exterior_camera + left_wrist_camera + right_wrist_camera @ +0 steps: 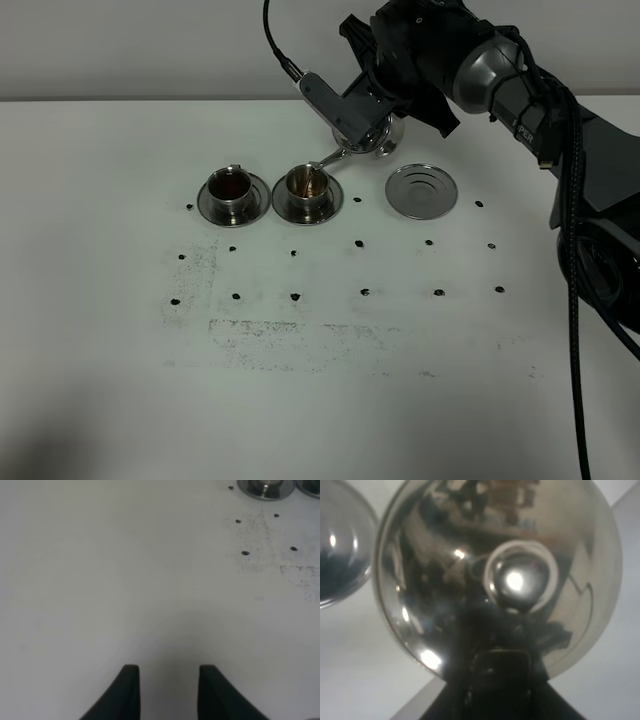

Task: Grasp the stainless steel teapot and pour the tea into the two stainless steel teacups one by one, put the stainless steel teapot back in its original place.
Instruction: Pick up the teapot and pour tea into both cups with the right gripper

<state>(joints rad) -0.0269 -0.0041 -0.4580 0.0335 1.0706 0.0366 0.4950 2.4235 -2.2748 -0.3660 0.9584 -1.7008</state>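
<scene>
My right gripper is shut on the stainless steel teapot and holds it tilted above the table. Its thin spout reaches over the right teacup. That cup stands on its saucer and holds some reddish-brown tea. The left teacup on its saucer holds dark tea. The ringed steel disc lies bare to the right of the cups. In the right wrist view the teapot's domed lid and knob fill the frame. My left gripper is open and empty over bare table.
The white table carries rows of small black dots and grey scuff marks. The right arm and its cable run along the right side. A saucer edge shows in the left wrist view. A round steel piece lies beside the teapot.
</scene>
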